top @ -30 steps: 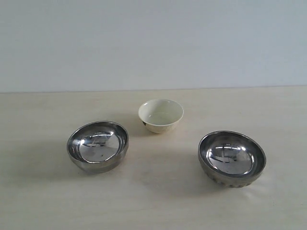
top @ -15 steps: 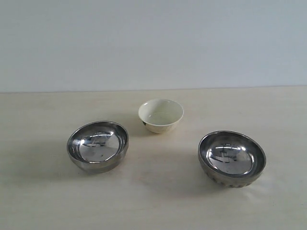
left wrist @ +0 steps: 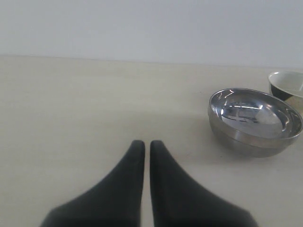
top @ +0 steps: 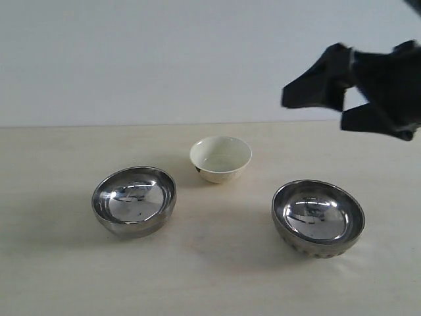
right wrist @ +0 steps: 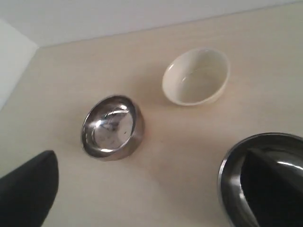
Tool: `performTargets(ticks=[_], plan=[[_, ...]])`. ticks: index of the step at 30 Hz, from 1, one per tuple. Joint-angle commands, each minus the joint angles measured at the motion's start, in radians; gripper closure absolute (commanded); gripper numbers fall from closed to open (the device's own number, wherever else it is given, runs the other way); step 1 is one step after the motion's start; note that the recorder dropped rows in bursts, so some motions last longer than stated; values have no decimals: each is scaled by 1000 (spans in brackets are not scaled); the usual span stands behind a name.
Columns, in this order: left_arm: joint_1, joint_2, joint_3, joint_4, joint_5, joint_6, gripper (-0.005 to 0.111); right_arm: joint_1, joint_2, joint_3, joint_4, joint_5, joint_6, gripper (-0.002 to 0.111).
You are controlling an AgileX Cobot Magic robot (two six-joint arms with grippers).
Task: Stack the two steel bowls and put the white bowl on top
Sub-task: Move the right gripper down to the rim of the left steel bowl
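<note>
Above the desk (top: 217,270) the right pincer (top: 314,110) hangs spread wide; left pincer (left wrist: 143,144) clenched, empty — smooth steel bowl (top: 134,201), fluted steel bowl (top: 318,218), white bowl (top: 220,158) well apart.

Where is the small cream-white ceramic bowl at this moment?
In the exterior view the small cream-white ceramic bowl stands centrally, behind and between the smooth steel bowl on the left and the fluted steel bowl on the right, touching neither.
</note>
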Motion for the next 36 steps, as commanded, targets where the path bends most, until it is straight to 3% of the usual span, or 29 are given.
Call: performTargets(ticks=[1,6,11,19,36], plan=[[-5,-3,3,0,-7,-5,103,206,110,-9,35,-154,-78,14],[-5,-3,3,0,-7,-5,103,437,243,-15,35,-457,-78,14],[-5,-3,3,0,-7,-5,103,590,513,-173,35,-538,-70,14],[-5,-3,3,0,-7,-5,103,605,756,-301,35,-584,34,14],[-5,-3,3,0,-7,-5,103,605,951,-443,35,-645,140,14]])
